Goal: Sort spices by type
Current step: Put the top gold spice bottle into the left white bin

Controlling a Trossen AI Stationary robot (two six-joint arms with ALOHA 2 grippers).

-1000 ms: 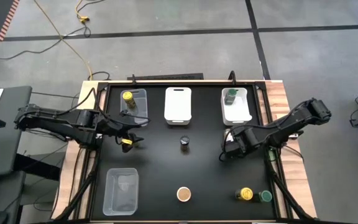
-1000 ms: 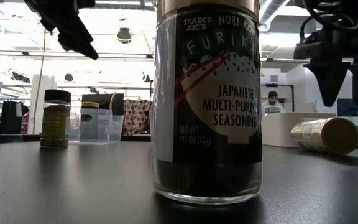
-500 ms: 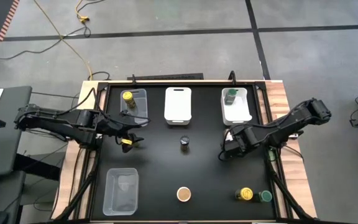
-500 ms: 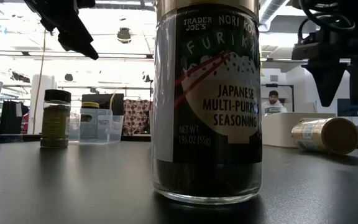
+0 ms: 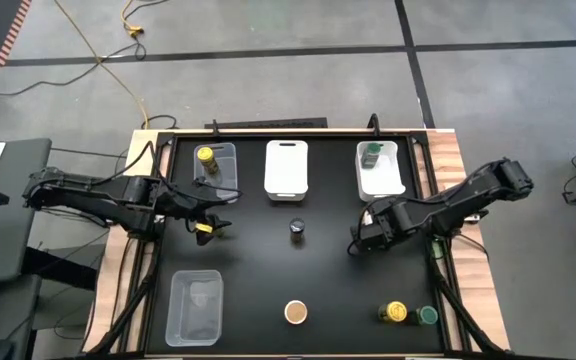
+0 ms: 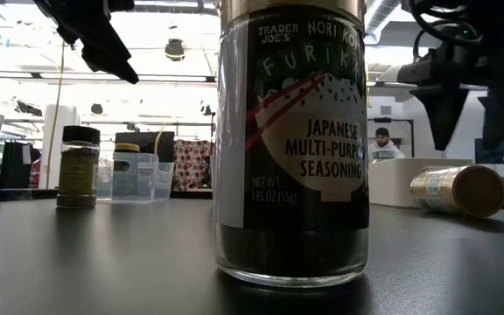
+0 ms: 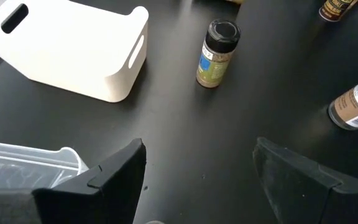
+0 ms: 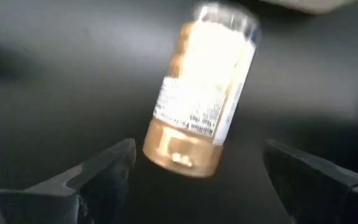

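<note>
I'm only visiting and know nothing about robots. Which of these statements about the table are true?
1. A yellow-topped jar stands in the clear bin at the back left. True.
2. The middle white bin holds two jars. False: no jar shows in it.
3. The right gripper hangs open over a tan-capped jar lying on its side. True.
4. The dark-topped jar at the table's middle lies on its side. False: it stands upright.
</note>
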